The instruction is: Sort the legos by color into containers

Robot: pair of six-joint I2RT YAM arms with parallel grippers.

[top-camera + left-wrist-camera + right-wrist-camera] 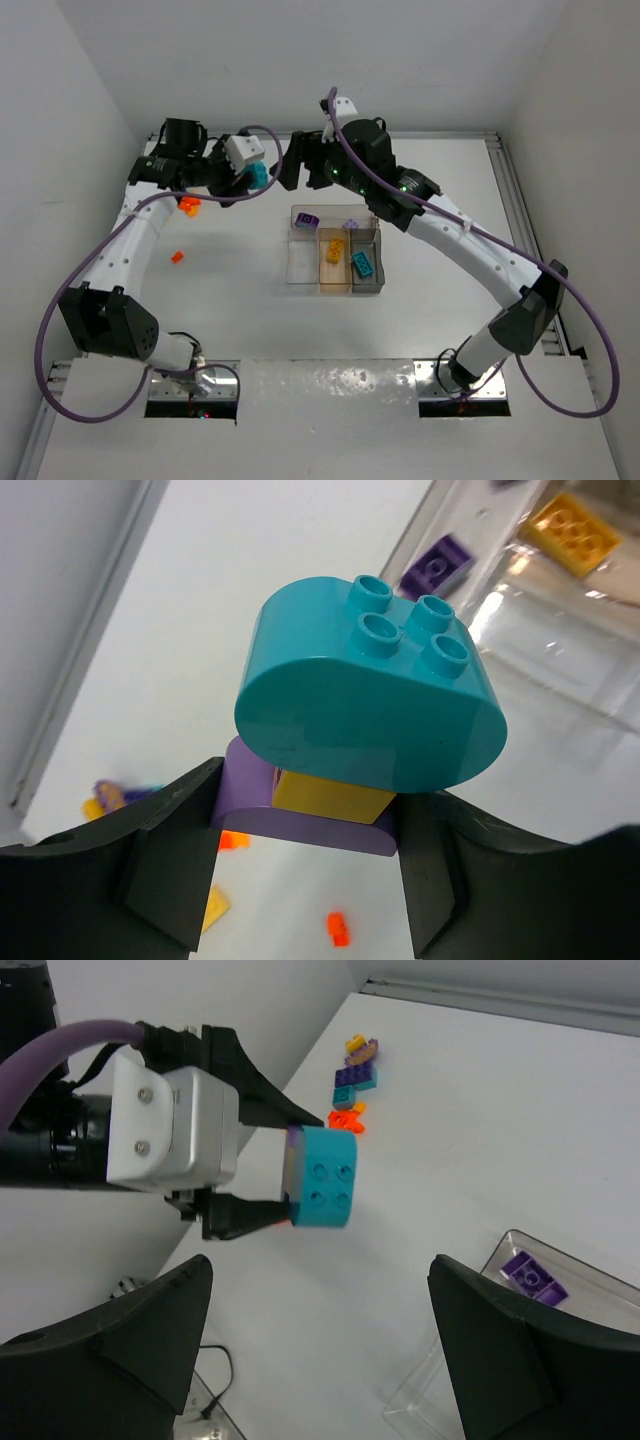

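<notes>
1. While the left gripper (290,1168) clenches a stack (330,810) by its purple base, with yellow above that and a rounded teal cap (370,695) on top, the stack hangs clear of the table, far and left of the tray (292,270).
2. Right gripper (320,1270): fingers spread wide with nothing between them, facing the stack from just beside it.
3. Tray, mid-table. The long far bin holds a purple brick (307,219) at its left end; a second purple piece (351,223) lies farther right.
4. Of the three near bins, the middle one holds a yellow-orange brick (335,250) and the right one a teal brick (363,263).
5. Loose orange legos (189,205) lie on the table at left, by the left arm.
</notes>
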